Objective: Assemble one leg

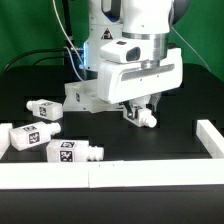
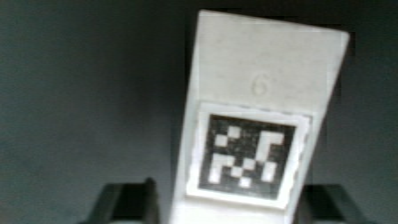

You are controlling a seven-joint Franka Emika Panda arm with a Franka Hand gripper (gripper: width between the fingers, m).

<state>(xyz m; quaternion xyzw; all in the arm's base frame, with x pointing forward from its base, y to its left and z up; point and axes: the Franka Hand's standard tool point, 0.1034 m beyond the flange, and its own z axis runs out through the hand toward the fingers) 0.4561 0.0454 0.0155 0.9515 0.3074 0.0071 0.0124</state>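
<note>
My gripper [image 1: 141, 108] is closing on one white leg [image 1: 148, 119], which lies on the black table, just to the exterior view's right of the large white top [image 1: 79, 96]. In the wrist view the leg [image 2: 263, 70] fills the middle, its black-and-white tag [image 2: 246, 153] facing the camera. The dark fingers [image 2: 128, 203] stand just clear of both of its sides, around my gripper [image 2: 231, 206]. Three more legs lie on the exterior view's left: one at the back [image 1: 42, 107], one at the far left [image 1: 24, 137], one near the front [image 1: 72, 152].
A low white wall [image 1: 100, 176] runs along the table's front edge and turns up at the exterior view's right [image 1: 210, 136]. The arm's body hides most of the top. Black table shows between the leg between my fingers and the right-hand wall.
</note>
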